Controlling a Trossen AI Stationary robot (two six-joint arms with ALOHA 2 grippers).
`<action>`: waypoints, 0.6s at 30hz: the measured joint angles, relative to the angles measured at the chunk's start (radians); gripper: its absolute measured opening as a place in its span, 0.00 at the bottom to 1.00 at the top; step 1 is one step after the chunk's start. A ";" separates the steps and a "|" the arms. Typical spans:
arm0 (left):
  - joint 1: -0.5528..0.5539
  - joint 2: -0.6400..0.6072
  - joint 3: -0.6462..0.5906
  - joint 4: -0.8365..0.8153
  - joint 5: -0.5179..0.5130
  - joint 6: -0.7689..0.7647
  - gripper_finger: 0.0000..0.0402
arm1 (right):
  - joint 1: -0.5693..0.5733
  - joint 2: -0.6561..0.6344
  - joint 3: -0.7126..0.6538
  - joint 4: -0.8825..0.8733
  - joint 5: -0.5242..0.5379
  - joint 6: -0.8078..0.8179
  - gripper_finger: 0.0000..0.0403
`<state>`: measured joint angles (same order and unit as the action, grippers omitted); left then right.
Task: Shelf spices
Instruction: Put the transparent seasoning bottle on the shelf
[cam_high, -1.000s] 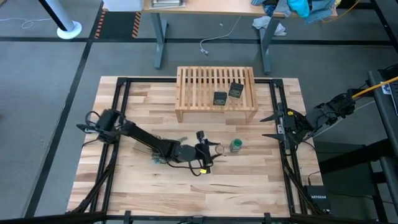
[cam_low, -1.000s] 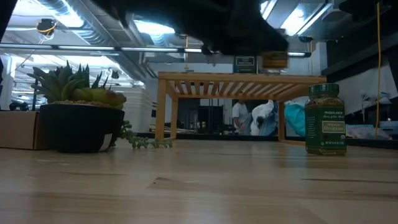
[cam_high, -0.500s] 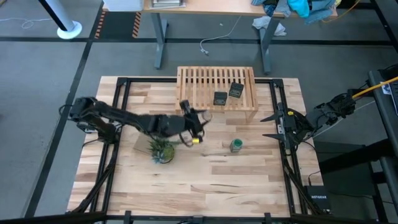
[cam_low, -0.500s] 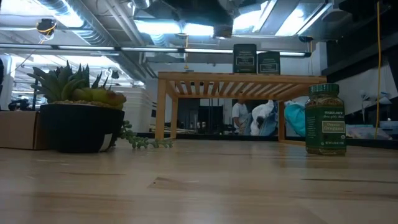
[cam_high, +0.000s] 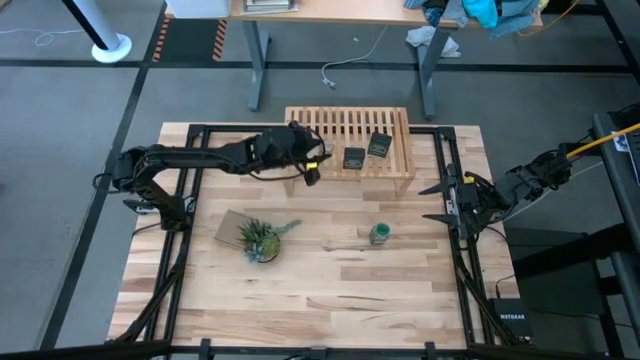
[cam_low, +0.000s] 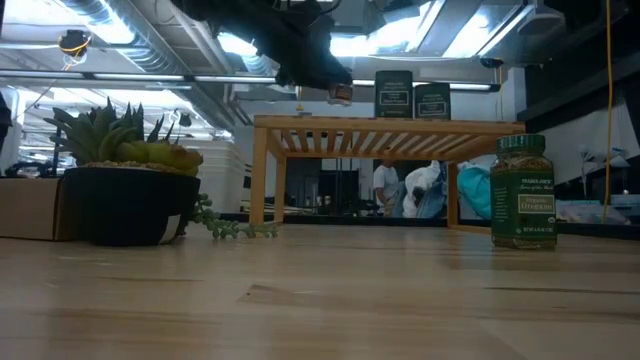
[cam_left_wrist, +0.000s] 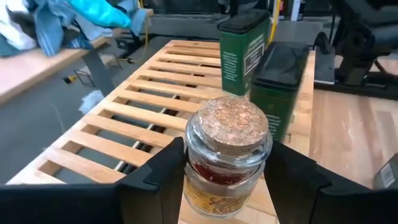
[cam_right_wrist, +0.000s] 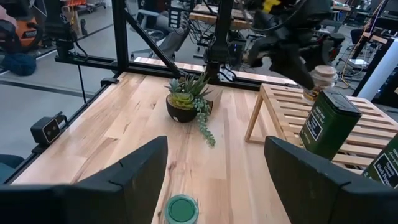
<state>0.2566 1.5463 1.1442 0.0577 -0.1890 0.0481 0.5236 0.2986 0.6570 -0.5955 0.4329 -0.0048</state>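
Fingers (cam_left_wrist: 155, 177) of the left gripper (cam_left_wrist: 227, 171) are clamped on the small cork-topped jar (cam_left_wrist: 228, 155), one dark pad on each side of the glass, with the jar upright. In the high view that left gripper (cam_high: 308, 160) sits above centre of the frame, over the near-left part of the shelf (cam_high: 330, 125); a second ago it was low at centre frame beside the green-capped jar, and half a second ago it was midway, just short of the shelf's front edge. The low view confirms the jar (cam_low: 341, 93) is held just above the slats, not yet set down. Two dark tins (cam_high: 365, 152) already stand on the right half of the shelf, touching or nearly so. The green-capped jar (cam_high: 380, 233) stands on the table, right of centre and well apart from the shelf. The potted plant (cam_high: 258, 238) sits lower left of centre. The right gripper (cam_high: 447, 200) waits at the table's right edge, fingers spread wide and empty. Judgement: third container is at placement; one remains to be shelved.
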 joint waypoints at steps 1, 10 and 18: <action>0.011 0.000 0.000 0.001 0.022 -0.010 0.43 | 0.000 0.000 0.000 0.000 0.000 0.000 0.68; 0.021 0.000 0.000 -0.049 0.140 -0.049 0.43 | 0.000 0.000 0.000 0.001 0.000 0.000 0.68; 0.017 0.036 -0.013 -0.057 0.140 -0.041 0.43 | 0.000 0.000 0.000 0.003 0.000 0.000 0.68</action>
<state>0.2741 1.5828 1.1313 0.0008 -0.0493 0.0075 0.5232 0.2989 0.6567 -0.5926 0.4332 -0.0048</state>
